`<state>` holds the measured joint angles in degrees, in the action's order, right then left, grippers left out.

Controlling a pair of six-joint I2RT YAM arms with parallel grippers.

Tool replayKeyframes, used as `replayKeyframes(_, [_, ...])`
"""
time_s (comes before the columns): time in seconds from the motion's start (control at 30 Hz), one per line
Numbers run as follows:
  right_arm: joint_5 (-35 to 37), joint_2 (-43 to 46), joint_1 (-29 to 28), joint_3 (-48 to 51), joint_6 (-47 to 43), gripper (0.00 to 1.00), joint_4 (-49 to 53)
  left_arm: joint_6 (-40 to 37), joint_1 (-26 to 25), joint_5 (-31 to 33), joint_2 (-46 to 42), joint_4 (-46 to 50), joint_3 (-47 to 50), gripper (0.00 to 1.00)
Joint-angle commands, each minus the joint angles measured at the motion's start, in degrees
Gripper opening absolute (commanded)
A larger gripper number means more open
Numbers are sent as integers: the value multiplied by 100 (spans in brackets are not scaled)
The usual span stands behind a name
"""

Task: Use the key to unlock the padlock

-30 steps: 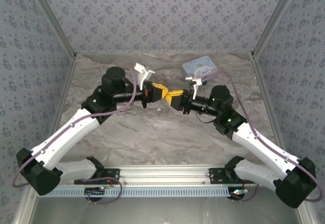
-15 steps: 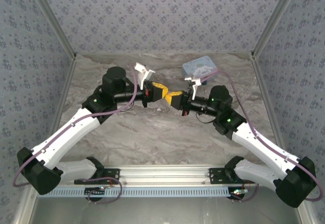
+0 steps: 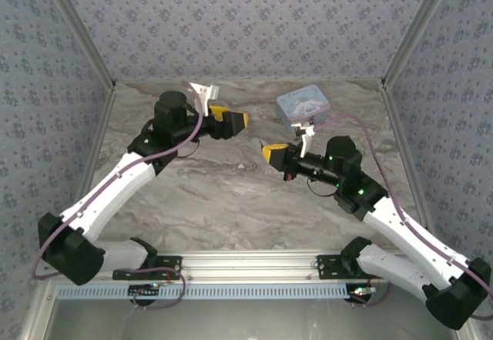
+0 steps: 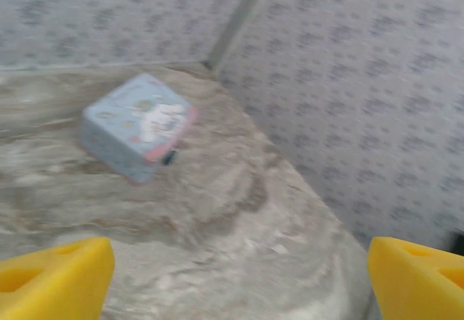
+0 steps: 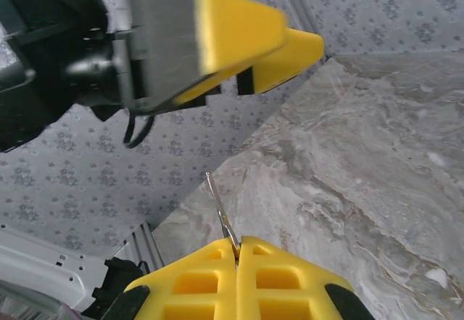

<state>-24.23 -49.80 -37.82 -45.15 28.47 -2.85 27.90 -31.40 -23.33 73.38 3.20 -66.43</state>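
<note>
2 arms over the marble table (image 3: 231, 201), grippers apart. The left gripper (image 3: 240, 119) is up off the surface, and its wrist view has the 2 yellow fingers (image 4: 54, 273) spread wide with nothing between them. The right gripper (image 3: 271, 153) hangs high near the middle of the table, its 2 pads pressed tight together on 1 key (image 5: 220, 210), a thin metal sliver poking up from the seam toward the left gripper. 1 tin (image 3: 304, 105) sits back right, light blue with a cartoon lid. 1 small dark piece (image 4: 168, 158) rests against its side, too blurred to name.
</note>
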Motion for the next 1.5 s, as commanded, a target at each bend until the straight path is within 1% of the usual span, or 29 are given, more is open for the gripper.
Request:
replayKeyframes(0.0, [533,260,-41,92,-123,0,495,460,91,623,441,-334,-13,95])
replayKeyframes(0.1, [742,430,-42,163,-105,0,651,454,94,769,1149,-199,-392,95])
replayKeyframes(0.27, [890,616,-67,287,-9,0,756,871,58,657,2401,-203,-1196,99])
replayKeyframes(0.37, [950,719,-100,369,42,0,769,1008,-25,842,3101,-169,-1693,99])
replayKeyframes(0.47, [1033,835,-151,437,84,0,781,1144,-104,1086,3801,92,-2318,99])
replayKeyframes(0.6, [1111,937,-190,461,96,0,890,1274,-236,1230,4662,404,-3185,99])
replayKeyframes(0.8, [1183,972,-269,512,123,0,915,1361,-450,1153,5791,948,-4684,99])
replayKeyframes(1.0, [1287,1001,-367,511,123,0,917,1418,-602,1192,6737,1680,-6158,99])
replayKeyframes(1.2, [1392,1034,-449,515,119,0,918,1568,-678,1230,7544,2307,-7357,99])
replayKeyframes(1.3, [1423,1034,-469,513,114,0,921,1657,-700,1232,7794,2456,-7682,98])
replayKeyframes(1.47, [1470,1034,-489,514,106,0,960,1771,-695,1148,7949,2447,-7726,96])
